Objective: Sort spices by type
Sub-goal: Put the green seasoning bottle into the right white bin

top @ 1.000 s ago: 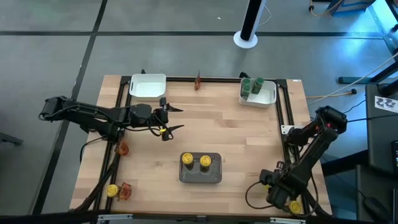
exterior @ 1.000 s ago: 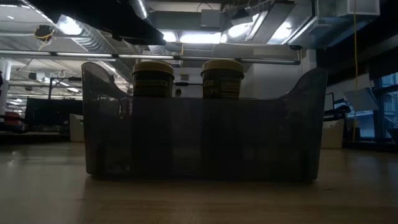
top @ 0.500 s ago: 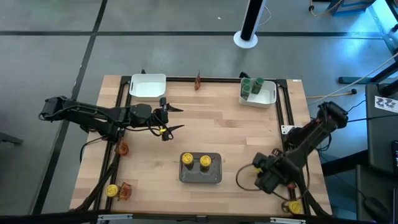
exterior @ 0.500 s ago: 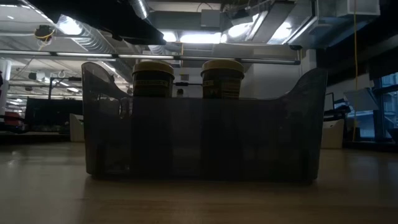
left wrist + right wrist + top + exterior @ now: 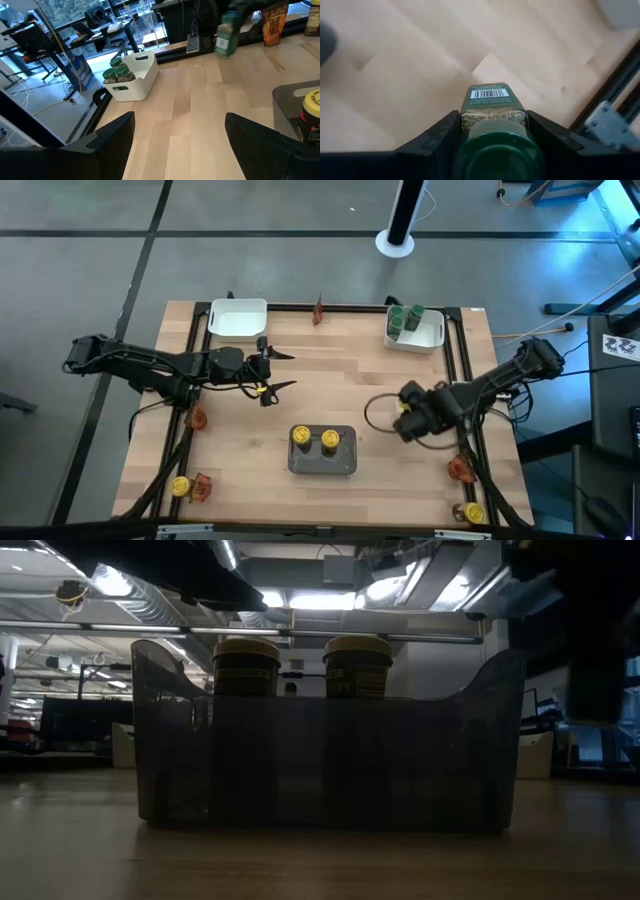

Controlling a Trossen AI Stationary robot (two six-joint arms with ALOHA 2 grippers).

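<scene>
Right wrist view gives it away: green-lidded glass spice jar (image 5: 492,131) clamped in the right gripper (image 5: 492,137), above bare wood right of the grey plastic tray (image 5: 322,461). Left gripper (image 5: 272,372) hangs spread, empty; overhead hides the jar.

Hidden and unclear parts

In the low view the grey tray (image 5: 320,760) hides the two yellow-lidded jars (image 5: 246,665) below their lids; a blurred dark shape (image 5: 600,630) is cut by the edge.
</scene>
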